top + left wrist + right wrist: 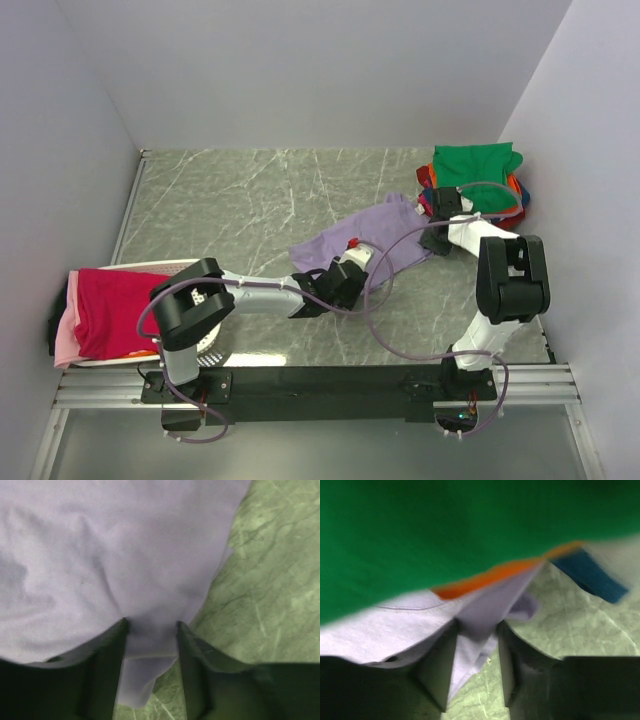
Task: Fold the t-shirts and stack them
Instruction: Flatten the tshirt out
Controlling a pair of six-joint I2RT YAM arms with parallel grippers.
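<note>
Lavender t-shirt [385, 232] on marbled table [250, 200]

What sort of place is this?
Likely a robot lab test cell, not a home: plain white walls box in a marble-patterned tabletop, two robot arms are mounted on a metal frame, and folded t-shirts are stacked by the wall.

Plain pale walls [300, 70] close in at 9, 12 and 3 o'clock around a green marbled bench [250, 190]. A metal rail [100, 385] runs along 6 o'clock. Even, soft light.
</note>
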